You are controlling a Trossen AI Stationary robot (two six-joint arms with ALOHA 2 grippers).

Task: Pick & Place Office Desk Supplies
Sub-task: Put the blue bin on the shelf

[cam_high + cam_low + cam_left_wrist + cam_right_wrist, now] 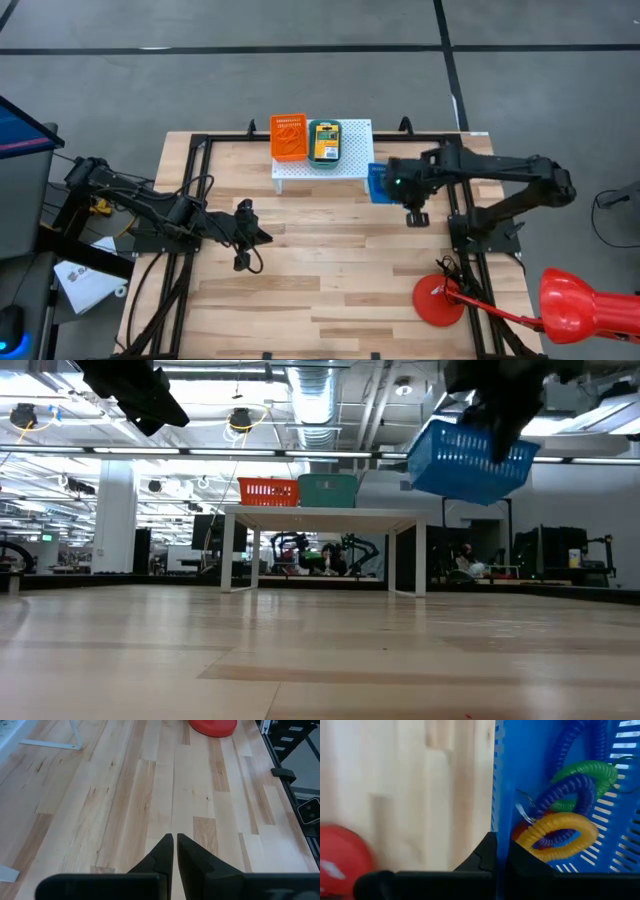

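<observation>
Two dark robot arms work over a wooden table (330, 290). At its far edge stands a white perforated stand (325, 170) carrying an orange basket (288, 137) and a teal basket (324, 142); the teal one holds a yellow-and-green crayon box (324, 140). A red round disc (438, 300) lies near the front right corner.

A blue basket (468, 460) hangs lifted clear of the table, tilted, just beside the stand's right end. The right gripper (501, 851) is pinched shut on the basket's thin wall. Inside it lie coiled loops: a yellow coil (555, 836), a blue coil (565, 787) and a green coil (587, 772), tangled together.

The left gripper (174, 845) hovers above bare boards at the table's left middle, fingers pressed together and holding nothing.

The step in hand appears to be carrying the blue basket away from the stand. The next move likely calls for levelling the basket and setting it on the table beside the red disc without spilling the coils.
</observation>
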